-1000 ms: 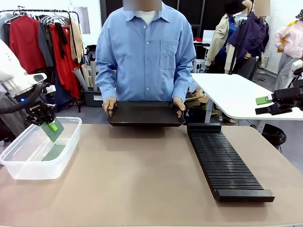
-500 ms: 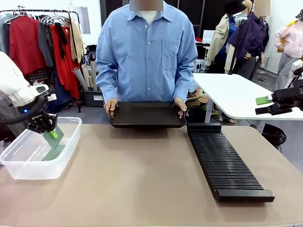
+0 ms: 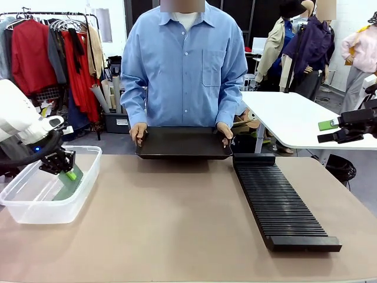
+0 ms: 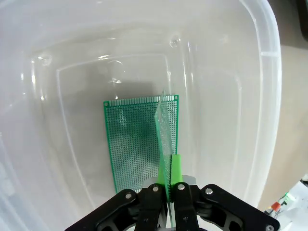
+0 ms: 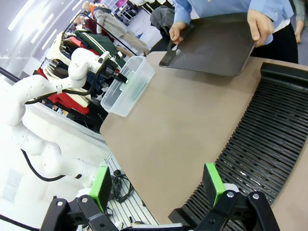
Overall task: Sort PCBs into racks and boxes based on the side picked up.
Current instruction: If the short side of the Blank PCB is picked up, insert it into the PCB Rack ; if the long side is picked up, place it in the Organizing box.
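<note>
My left gripper [image 3: 69,172] is shut on a small green PCB [image 4: 166,126], held on edge and low inside the clear box [image 3: 26,207]. Another PCB [image 4: 132,139] lies flat on the box [image 4: 240,72] floor right under the held one. In the left wrist view the left gripper [image 4: 167,169] pinches the board's near edge. The long black rack [image 3: 277,200] lies on the table's right side with bare slots. My right gripper [image 3: 330,131] hovers open off the table's right edge, and in its own view the right gripper [image 5: 157,185] hangs above the rack [image 5: 269,139].
A person at the far side holds a shallow black tray [image 3: 182,142] with both hands at the table's far edge. A white table [image 3: 288,118] stands behind on the right. The tan tabletop [image 3: 171,218] lies bare between box and rack.
My left gripper has gone down and slightly right with the small PCB, from above the box rim to deep inside it. The right arm and the tray have stayed still.
</note>
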{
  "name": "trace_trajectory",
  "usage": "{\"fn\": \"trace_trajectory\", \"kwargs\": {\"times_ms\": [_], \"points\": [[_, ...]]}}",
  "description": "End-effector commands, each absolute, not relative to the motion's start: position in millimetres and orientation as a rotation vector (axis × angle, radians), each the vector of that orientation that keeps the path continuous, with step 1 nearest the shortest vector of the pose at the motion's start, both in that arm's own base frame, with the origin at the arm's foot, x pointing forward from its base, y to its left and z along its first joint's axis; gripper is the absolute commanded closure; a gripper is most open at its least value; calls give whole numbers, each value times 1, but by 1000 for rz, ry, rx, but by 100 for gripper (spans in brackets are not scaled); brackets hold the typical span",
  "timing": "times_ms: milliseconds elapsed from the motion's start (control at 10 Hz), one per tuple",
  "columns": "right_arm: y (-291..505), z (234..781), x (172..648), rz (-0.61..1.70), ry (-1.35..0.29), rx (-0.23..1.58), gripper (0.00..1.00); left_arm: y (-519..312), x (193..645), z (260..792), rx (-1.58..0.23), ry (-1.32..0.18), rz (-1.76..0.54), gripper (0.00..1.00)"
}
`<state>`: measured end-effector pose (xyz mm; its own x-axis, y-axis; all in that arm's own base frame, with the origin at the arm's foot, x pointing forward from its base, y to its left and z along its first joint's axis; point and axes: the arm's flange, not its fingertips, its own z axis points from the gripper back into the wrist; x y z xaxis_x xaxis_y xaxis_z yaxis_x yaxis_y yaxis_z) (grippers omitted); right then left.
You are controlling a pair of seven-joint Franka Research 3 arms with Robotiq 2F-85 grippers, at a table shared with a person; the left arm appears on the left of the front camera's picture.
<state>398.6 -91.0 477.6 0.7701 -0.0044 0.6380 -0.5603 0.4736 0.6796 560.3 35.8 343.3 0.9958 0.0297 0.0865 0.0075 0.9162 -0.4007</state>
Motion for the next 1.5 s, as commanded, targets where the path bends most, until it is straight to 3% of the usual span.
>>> {"fn": "trace_trajectory", "kwargs": {"times_ms": [0, 200, 300, 700, 800, 1400], "points": [[-90, 481, 400, 361, -630, 1040, 0, 39, 559, 333, -453, -99, 1, 100], [-90, 481, 400, 361, -630, 1040, 0, 40, 561, 326, -467, -76, 8, 100], [-90, 481, 400, 361, -630, 1040, 0, 40, 562, 325, -463, -69, 12, 88], [-90, 481, 400, 361, -630, 1040, 0, 41, 567, 337, -406, -58, 16, 10], [-90, 481, 400, 361, -630, 1040, 0, 41, 566, 343, -360, -59, 28, 0], [-90, 481, 400, 361, -630, 1040, 0, 29, 559, 386, -244, -43, 39, 0]]}}
